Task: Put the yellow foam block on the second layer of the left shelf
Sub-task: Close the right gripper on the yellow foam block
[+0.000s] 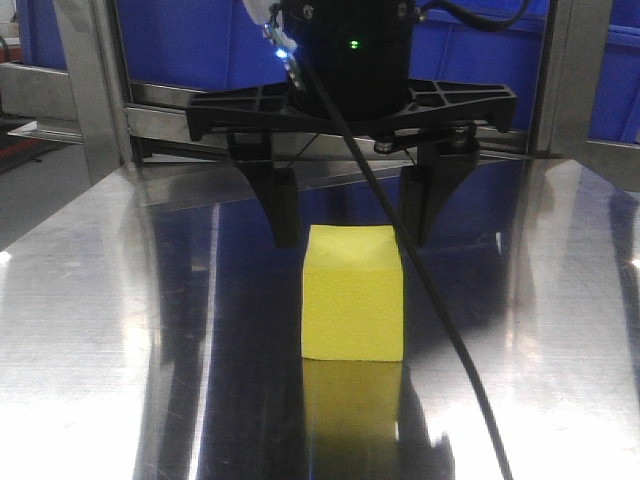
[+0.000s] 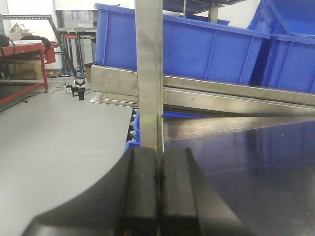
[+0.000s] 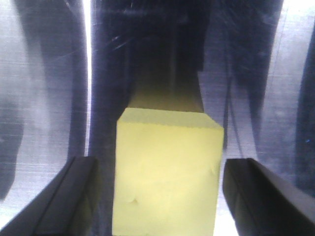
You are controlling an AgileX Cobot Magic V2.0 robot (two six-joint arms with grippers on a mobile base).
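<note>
The yellow foam block (image 1: 353,295) stands on a shiny metal shelf surface (image 1: 110,340), in the middle of the front view. My right gripper (image 1: 355,232) is open just behind it, with one black finger (image 1: 285,215) on each side of the block's rear edge. In the right wrist view the block (image 3: 167,172) sits between the open fingers of the right gripper (image 3: 161,169), with a gap on both sides. My left gripper (image 2: 158,167) is shut and empty, its pads pressed together, at the metal surface's left edge.
Blue plastic bins (image 1: 180,40) stand behind a metal rail at the back. A metal upright post (image 2: 148,73) rises just ahead of the left gripper. A black cable (image 1: 440,310) hangs down across the front view past the block's right side. Grey floor (image 2: 54,137) lies to the left.
</note>
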